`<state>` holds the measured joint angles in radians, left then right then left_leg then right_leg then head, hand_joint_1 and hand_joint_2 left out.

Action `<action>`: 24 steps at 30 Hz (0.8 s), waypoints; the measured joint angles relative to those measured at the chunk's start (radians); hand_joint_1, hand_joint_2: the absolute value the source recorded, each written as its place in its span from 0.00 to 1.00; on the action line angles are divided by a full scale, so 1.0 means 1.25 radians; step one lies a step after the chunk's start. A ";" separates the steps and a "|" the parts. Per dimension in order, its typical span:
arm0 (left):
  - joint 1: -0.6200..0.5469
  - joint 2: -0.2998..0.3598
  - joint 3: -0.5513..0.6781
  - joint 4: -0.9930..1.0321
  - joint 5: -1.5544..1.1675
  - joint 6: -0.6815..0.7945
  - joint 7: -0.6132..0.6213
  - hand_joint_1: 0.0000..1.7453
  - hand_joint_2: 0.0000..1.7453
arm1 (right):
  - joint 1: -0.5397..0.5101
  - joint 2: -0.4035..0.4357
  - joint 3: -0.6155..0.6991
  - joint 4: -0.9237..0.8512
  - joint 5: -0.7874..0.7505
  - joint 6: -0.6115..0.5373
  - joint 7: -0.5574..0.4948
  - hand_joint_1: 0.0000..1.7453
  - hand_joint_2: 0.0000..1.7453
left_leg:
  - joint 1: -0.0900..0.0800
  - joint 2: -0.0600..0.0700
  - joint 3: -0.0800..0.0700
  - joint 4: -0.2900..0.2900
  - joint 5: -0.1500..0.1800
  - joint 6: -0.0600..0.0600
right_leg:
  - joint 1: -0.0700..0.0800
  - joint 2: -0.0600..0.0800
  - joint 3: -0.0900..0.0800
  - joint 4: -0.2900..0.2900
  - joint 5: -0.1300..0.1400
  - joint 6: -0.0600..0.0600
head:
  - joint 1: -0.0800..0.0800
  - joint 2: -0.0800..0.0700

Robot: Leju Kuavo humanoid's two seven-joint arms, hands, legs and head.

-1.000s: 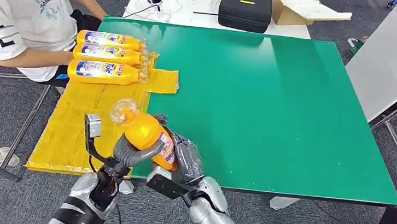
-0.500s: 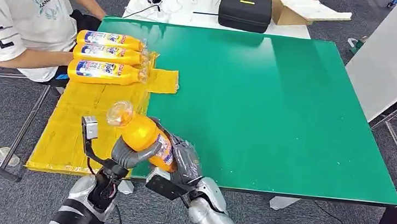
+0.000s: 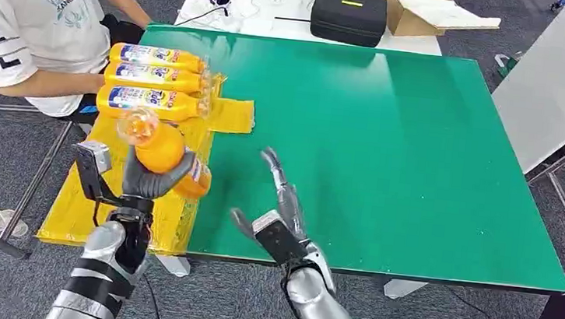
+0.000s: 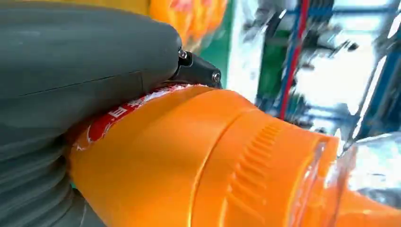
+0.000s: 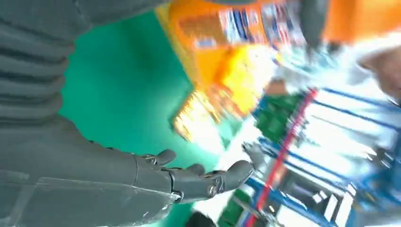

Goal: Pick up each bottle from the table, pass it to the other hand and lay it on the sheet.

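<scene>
Green rectangular tabletop (image 3: 391, 139) takes most of my view. Yellow plastic sheet (image 3: 93, 188) drapes its edge at 9 o'clock. A person in a white printed T-shirt (image 3: 23, 17) sits at 10 o'clock, just beside the sheet's far end. Three orange plastic detergent bottles with blue-and-white labels (image 3: 150, 78) lie side by side, touching, on that far end.

My left hand (image 3: 148, 178) grips a fourth orange plastic bottle with a clear cap (image 3: 163, 152), fingers wrapped round the labelled body. It hangs tilted above the sheet's near half, cap toward 11 o'clock, not touching the sheet. In the left wrist view, the grey thumb (image 4: 85, 61) presses on the red label edge.

My right hand (image 3: 279, 206) is empty, fingers spread and straight, over the green top near the front edge, well apart from the bottle.

Handling, my guess: rigid body with some give, glossy and label-slick, moderately heavy if full. Mid-body is the right grip; the ribbed shoulder tapers and the cap looks thin, so avoid both. It's round, so it may roll once laid down; place it parallel to the row, near the closest bottle.
</scene>
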<state>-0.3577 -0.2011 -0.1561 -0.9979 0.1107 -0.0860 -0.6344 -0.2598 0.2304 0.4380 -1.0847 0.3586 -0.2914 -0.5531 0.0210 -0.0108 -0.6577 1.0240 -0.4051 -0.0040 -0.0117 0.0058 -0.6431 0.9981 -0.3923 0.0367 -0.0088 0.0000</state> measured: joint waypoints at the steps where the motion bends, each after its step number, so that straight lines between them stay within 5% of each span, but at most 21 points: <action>1: -0.006 0.000 0.006 0.000 -0.016 0.018 -0.007 1.00 1.00 | 0.006 -0.002 -0.004 -0.023 -0.007 -0.005 -0.009 0.00 0.00 | 0.000 0.000 0.000 0.000 0.000 0.000 | 0.000 0.000 0.000 0.000 0.000 0.000 | 0.000 0.000; 11: -0.079 0.013 0.056 0.016 -0.285 0.335 -0.050 1.00 1.00 | 0.058 -0.004 -0.024 -0.234 -0.089 -0.094 -0.076 0.00 0.00 | 0.000 0.000 0.000 0.000 0.000 0.000 | 0.000 0.000 0.000 0.000 0.000 0.000 | 0.000 0.000; 16: -0.153 0.046 0.009 0.165 -0.640 0.507 -0.006 1.00 1.00 | 0.050 -0.002 -0.009 -0.258 -0.125 -0.109 -0.086 0.00 0.00 | 0.000 0.000 0.000 0.000 0.000 0.000 | 0.000 0.000 0.000 0.000 0.000 0.000 | 0.000 0.000; 24: -0.214 0.119 -0.141 0.397 -0.913 0.431 0.087 1.00 1.00 | 0.036 -0.003 0.021 -0.260 -0.154 -0.076 -0.082 0.00 0.00 | 0.000 0.001 0.000 0.000 0.001 -0.001 | 0.000 0.000 0.000 0.000 0.000 0.000 | 0.000 0.000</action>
<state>-0.6249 -0.0522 -0.3323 -0.5019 -1.0300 0.4527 -0.5261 -0.2152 0.2270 0.4647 -1.4096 0.1663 -0.3868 -0.6554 0.0210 -0.0096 -0.6573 1.0240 -0.4044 -0.0048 -0.0118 0.0064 -0.6433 0.9984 -0.3921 0.0366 -0.0088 0.0000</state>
